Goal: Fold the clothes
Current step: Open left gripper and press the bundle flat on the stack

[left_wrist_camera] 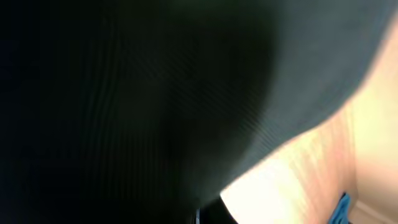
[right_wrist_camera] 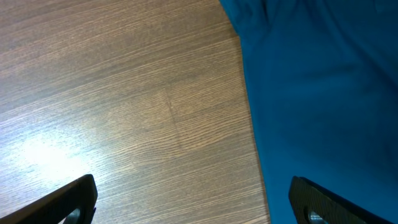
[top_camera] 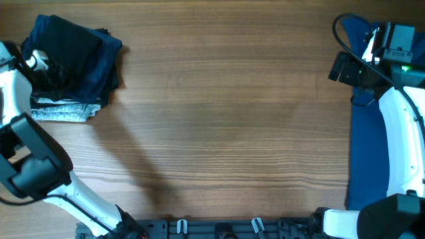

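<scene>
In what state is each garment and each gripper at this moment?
dark clothes: folded, stacked in a pile.
grey garment: folded, under that pile.
blue shirt: spread flat, not folded.
left gripper: at the pile, jaws hidden by fabric.
right gripper: jaws open, empty.

No readable text, labels, brands, numbers, or signs anywhere

dark fabric (left_wrist_camera: pixel 137 106): blurred, fills the left wrist view, hiding the left fingers
blue shirt (top_camera: pixel 364 159): cut by the overhead's right edge, partly under the right arm (top_camera: pixel 398 133)
right fingers (right_wrist_camera: pixel 71 199): only tips, cut by bottom edge
</scene>
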Motion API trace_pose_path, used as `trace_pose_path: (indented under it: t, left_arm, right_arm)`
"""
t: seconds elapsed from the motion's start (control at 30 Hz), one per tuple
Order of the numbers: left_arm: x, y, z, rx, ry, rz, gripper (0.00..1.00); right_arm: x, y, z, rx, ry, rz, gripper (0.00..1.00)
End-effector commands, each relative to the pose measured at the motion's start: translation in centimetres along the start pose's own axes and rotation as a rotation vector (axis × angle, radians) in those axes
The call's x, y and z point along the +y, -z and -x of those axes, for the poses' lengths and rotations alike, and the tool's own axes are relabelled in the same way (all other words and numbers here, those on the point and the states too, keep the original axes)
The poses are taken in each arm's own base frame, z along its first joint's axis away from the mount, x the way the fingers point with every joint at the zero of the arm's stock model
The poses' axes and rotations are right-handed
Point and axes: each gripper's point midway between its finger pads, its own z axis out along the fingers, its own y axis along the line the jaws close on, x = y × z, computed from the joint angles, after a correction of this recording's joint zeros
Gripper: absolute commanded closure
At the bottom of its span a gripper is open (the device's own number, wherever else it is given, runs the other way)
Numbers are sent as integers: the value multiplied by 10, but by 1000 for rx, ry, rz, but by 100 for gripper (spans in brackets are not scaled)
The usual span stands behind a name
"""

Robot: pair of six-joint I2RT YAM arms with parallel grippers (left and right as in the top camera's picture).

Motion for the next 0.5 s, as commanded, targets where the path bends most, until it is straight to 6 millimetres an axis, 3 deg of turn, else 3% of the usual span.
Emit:
trace_pose_path:
  t: [0.0,0.07,0.1,0.23,0.3,0.47]
  left_arm:
    - [-12,-2,3,13,-48,-100,96]
    - [-60,24,7,-2,-128,-332,96]
    - [-74,37,8,-15,-160,-395,96]
    - [-111,100,38,-207,-277,-483,96]
    - [-103,108,55,-282,-263,-453,96]
    - [-54,97,91,-409,-169,-225,96]
  right_arm:
    - [-3,-3,-3,7,1,-18,0]
    - [-3,-3,-3,7,1,-18,0]
    - [-3,-3,-2,7,1,-18,0]
    - [-3,-3,-3,7,1,-18,0]
    - [-3,-3,-3,7,1,-18,1]
    - [-3,-3,-3,7,1,-18,0]
